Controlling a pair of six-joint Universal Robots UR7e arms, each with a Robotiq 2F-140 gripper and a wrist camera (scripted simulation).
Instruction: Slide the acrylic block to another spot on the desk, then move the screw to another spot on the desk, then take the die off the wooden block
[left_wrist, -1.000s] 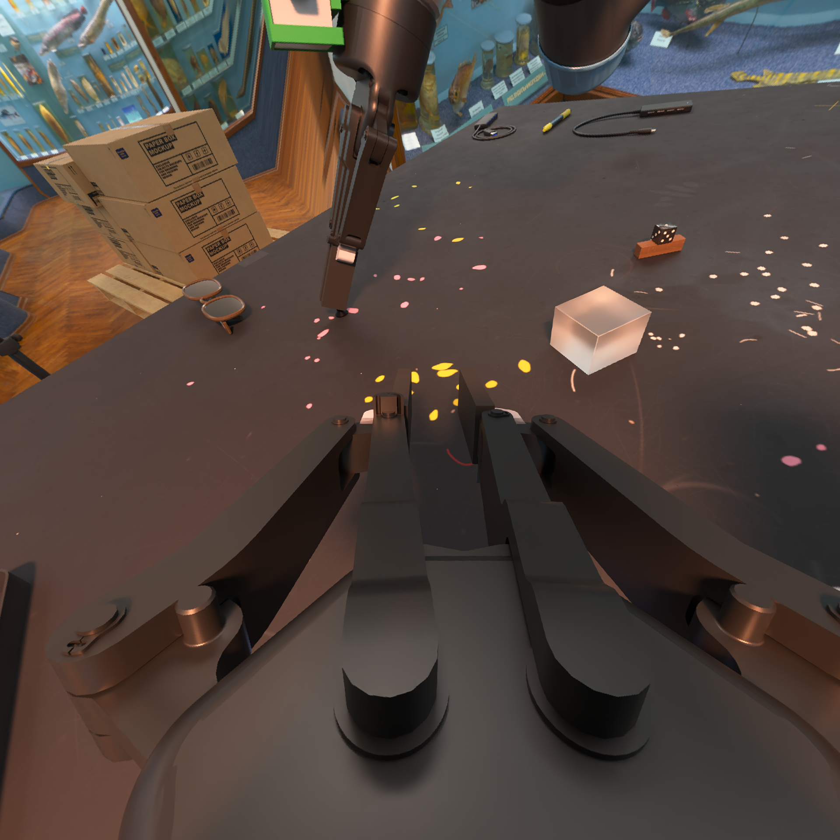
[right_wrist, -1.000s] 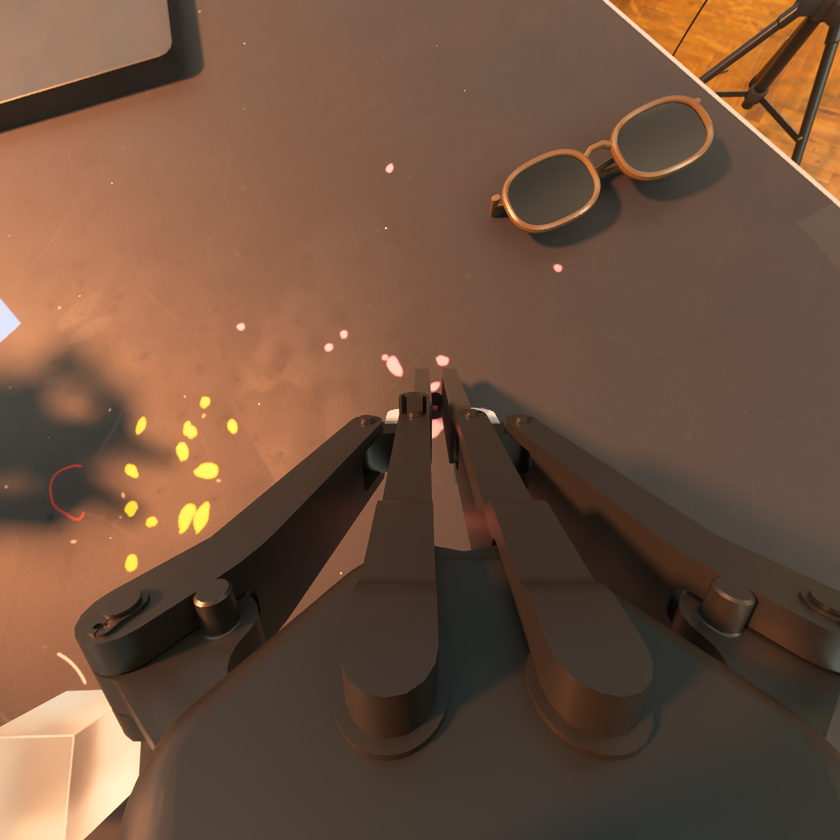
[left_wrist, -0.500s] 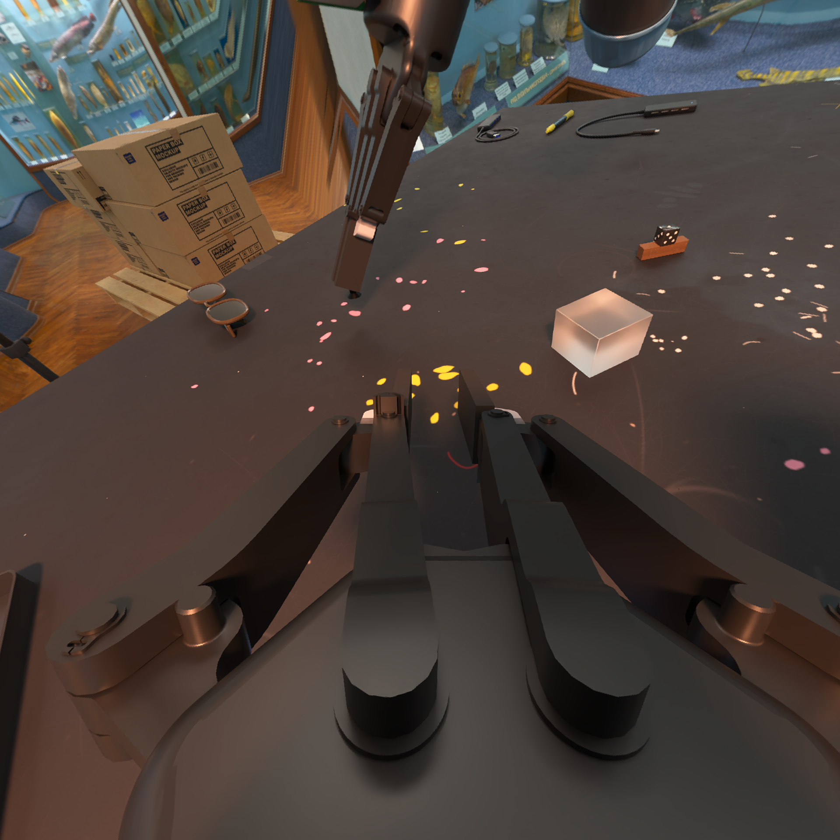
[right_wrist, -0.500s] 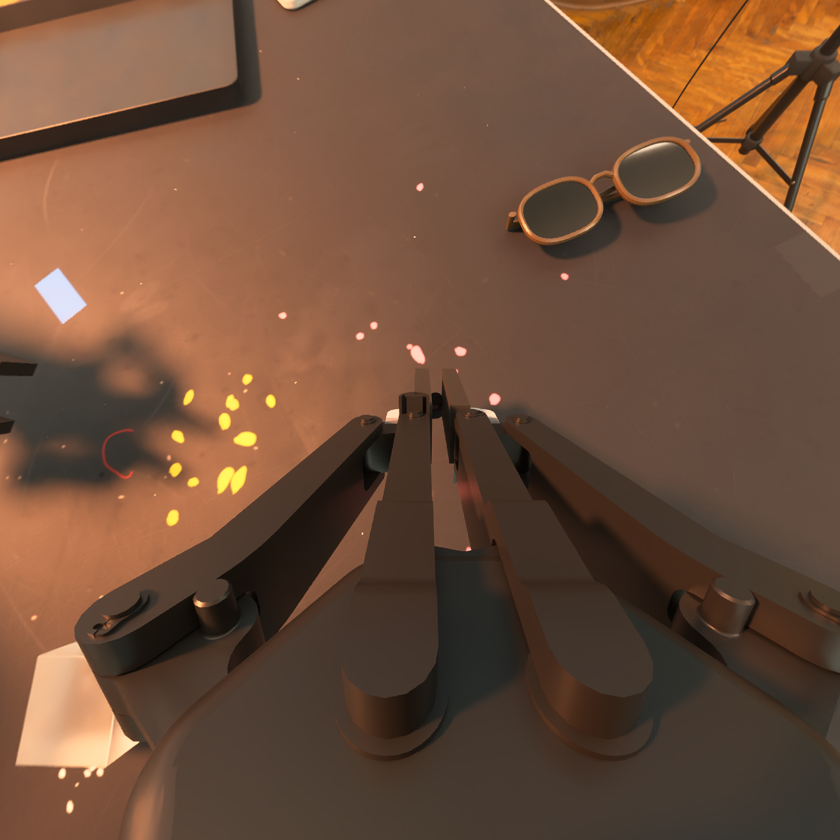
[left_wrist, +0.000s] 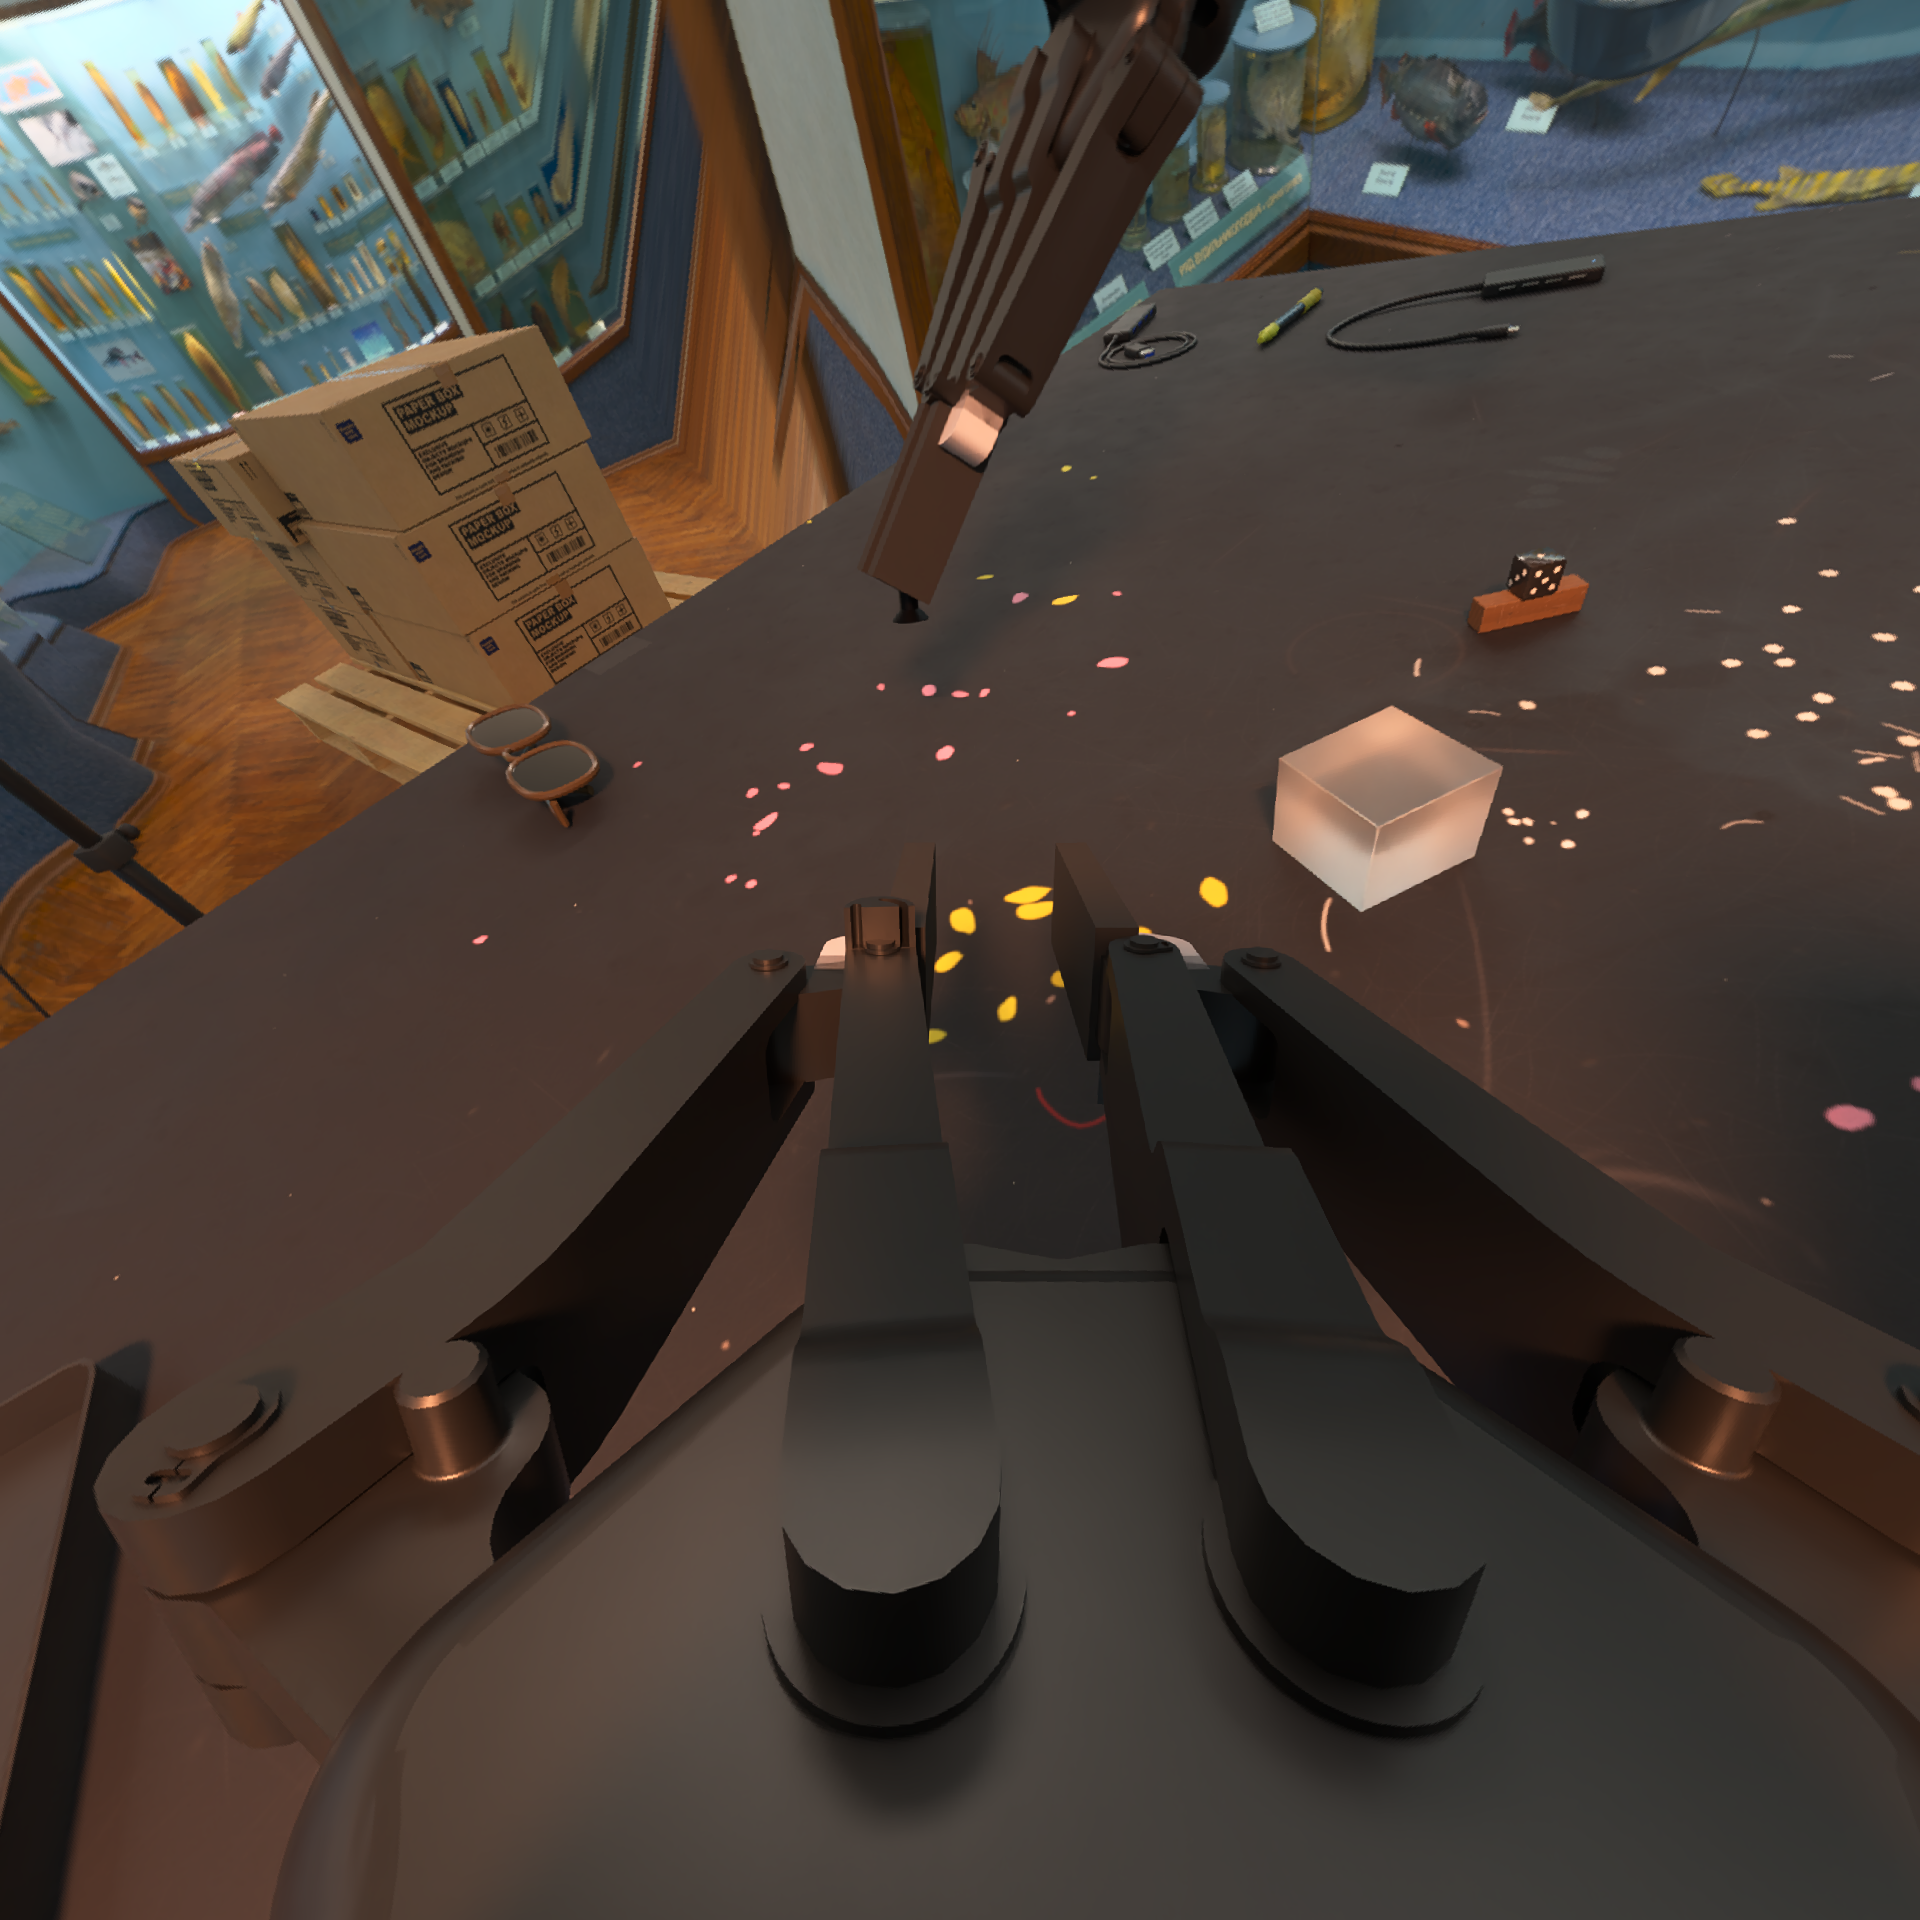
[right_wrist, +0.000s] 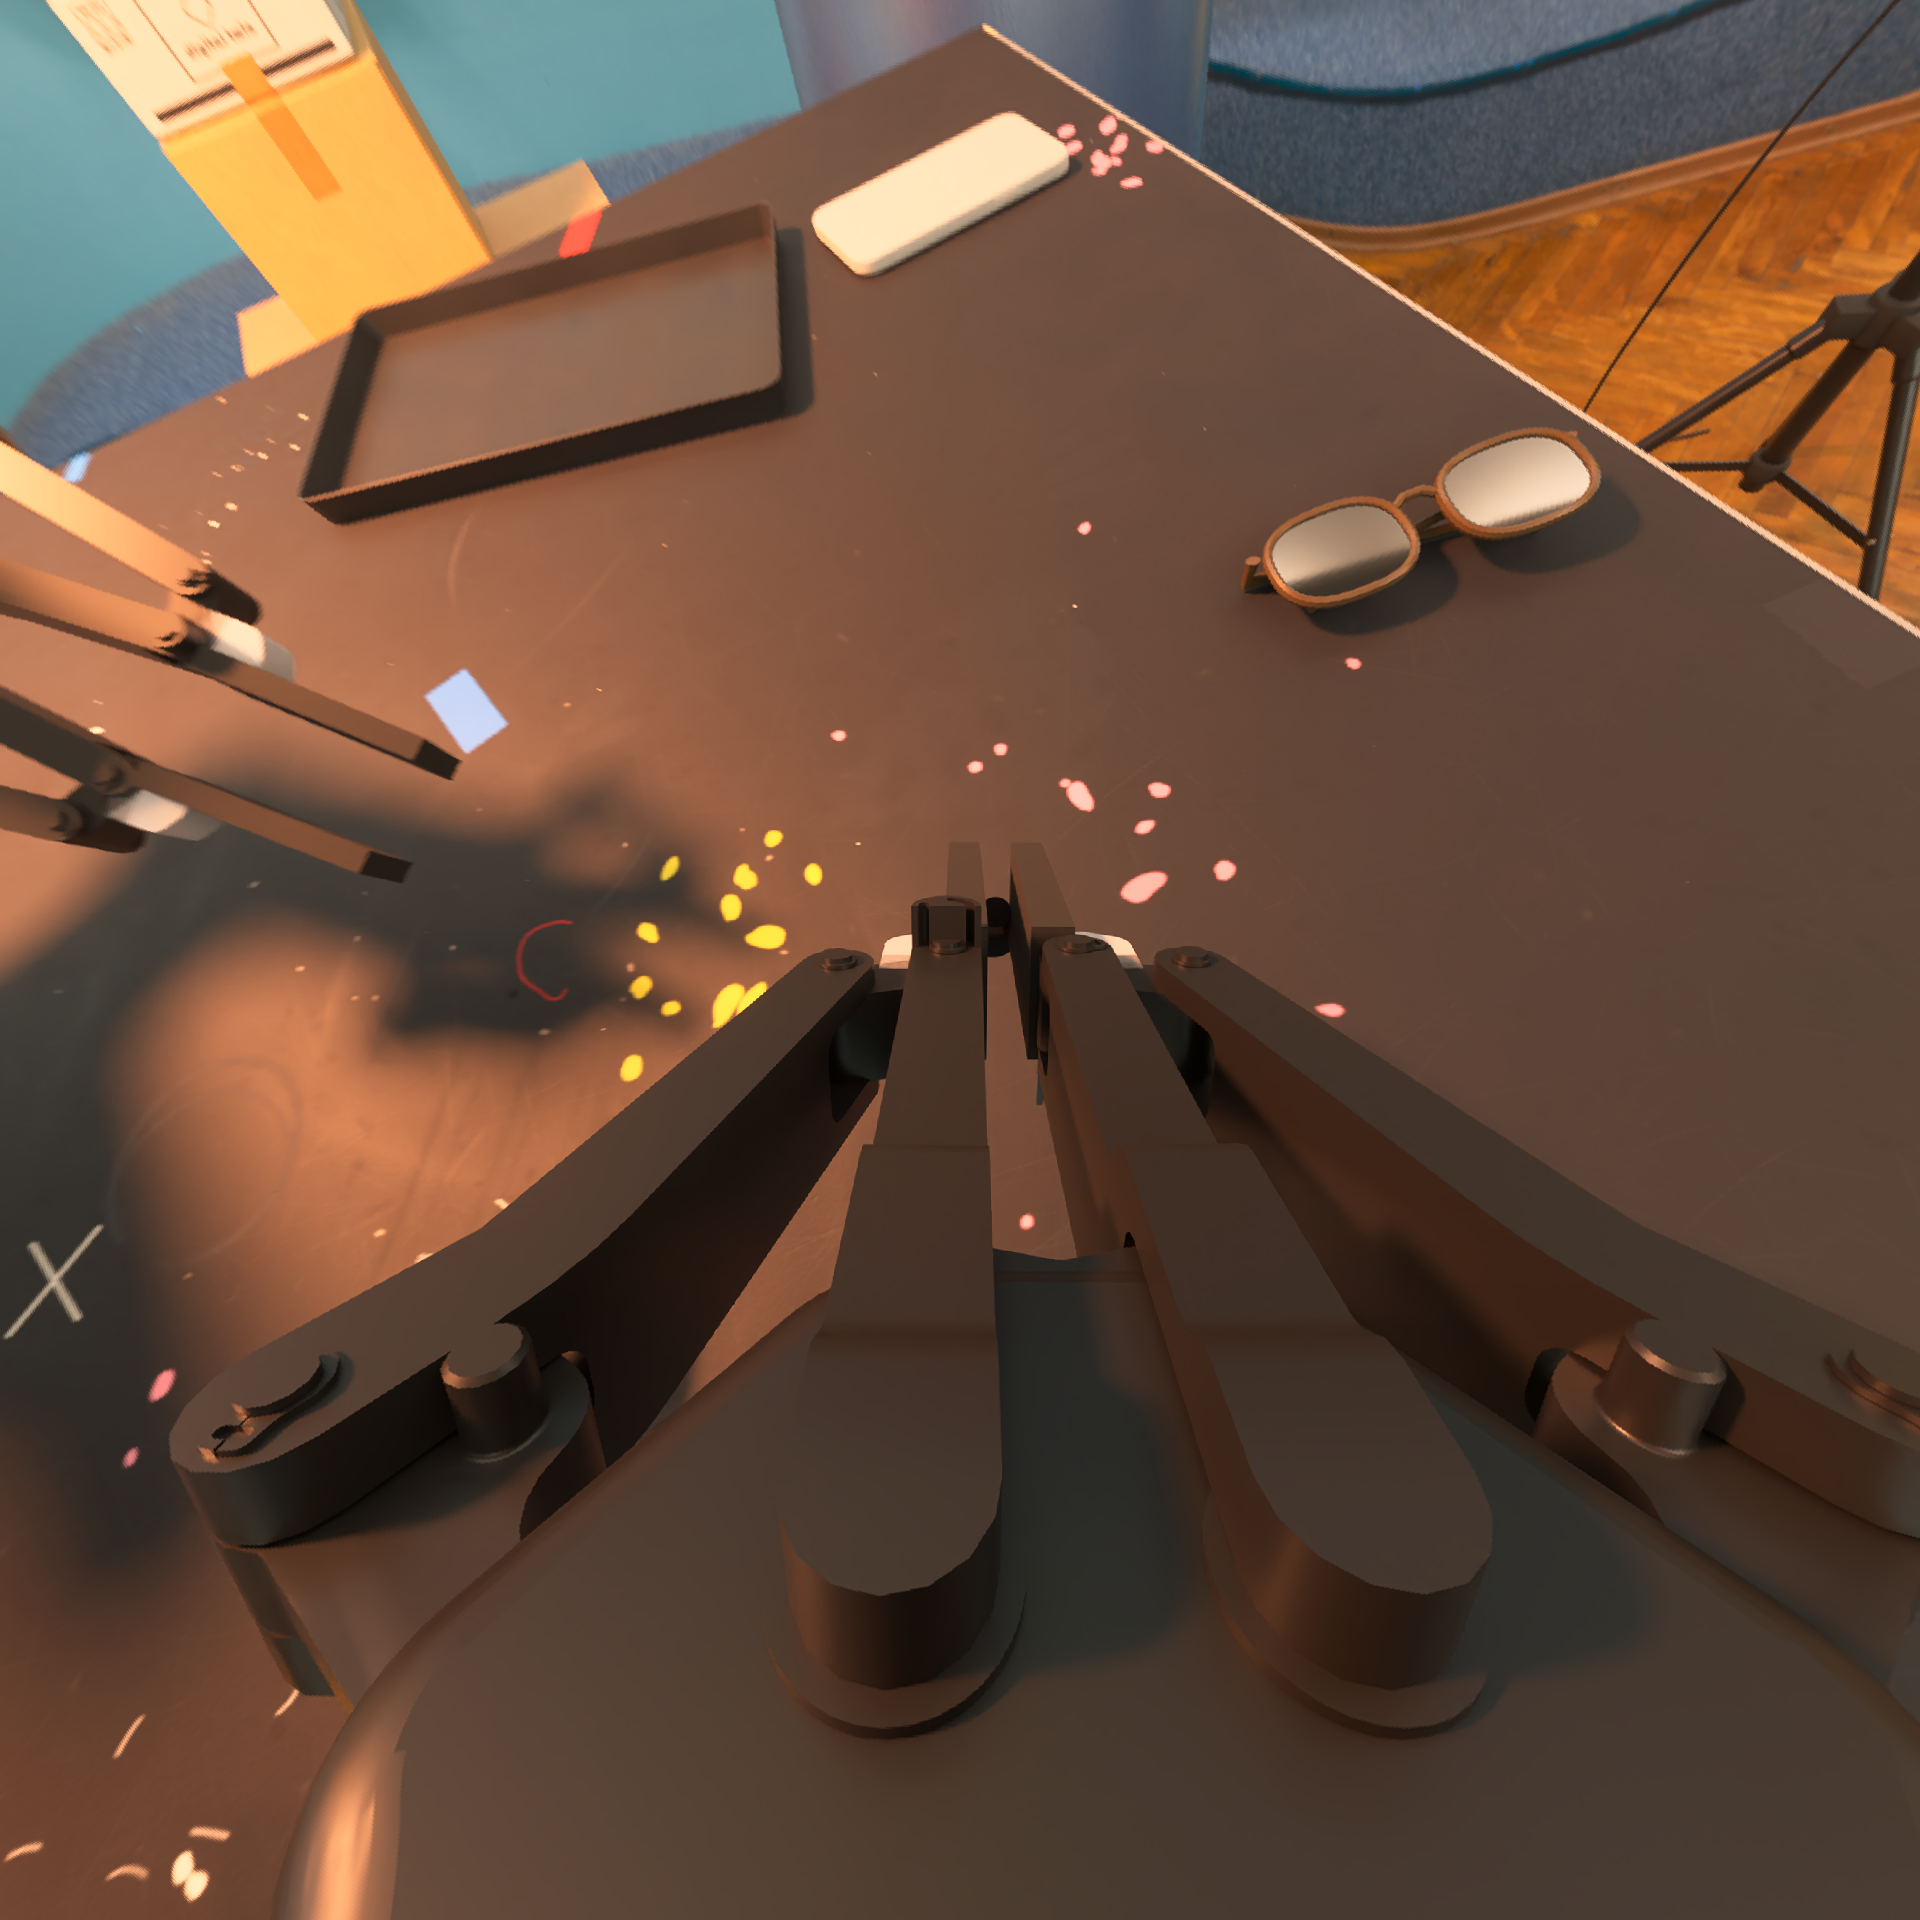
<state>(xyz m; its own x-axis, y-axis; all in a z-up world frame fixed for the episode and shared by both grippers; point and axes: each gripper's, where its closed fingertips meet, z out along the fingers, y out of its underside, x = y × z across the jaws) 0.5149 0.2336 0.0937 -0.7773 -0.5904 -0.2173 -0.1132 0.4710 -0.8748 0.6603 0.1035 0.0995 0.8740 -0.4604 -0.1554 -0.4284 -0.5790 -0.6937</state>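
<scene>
Right now the right gripper (right_wrist: 995, 883) pinches the screw (left_wrist: 906, 607) above the desk (left_wrist: 1351, 499). Lower it gently before letting go. The left gripper (left_wrist: 992, 899) is part open, empty.

bench (left_wrist: 1558, 436): dark brown-grey, flecked with pink, yellow and white spots
acrylic block (left_wrist: 1387, 805): frosted, pale peach
die (left_wrist: 1536, 576): black, white pips
wooden block (left_wrist: 1527, 611): reddish-brown
screw (left_wrist: 906, 607): black
sunglasses (right_wrist: 1429, 516): brown frame, dark lenses
tray (right_wrist: 551, 358): dark brown
</scene>
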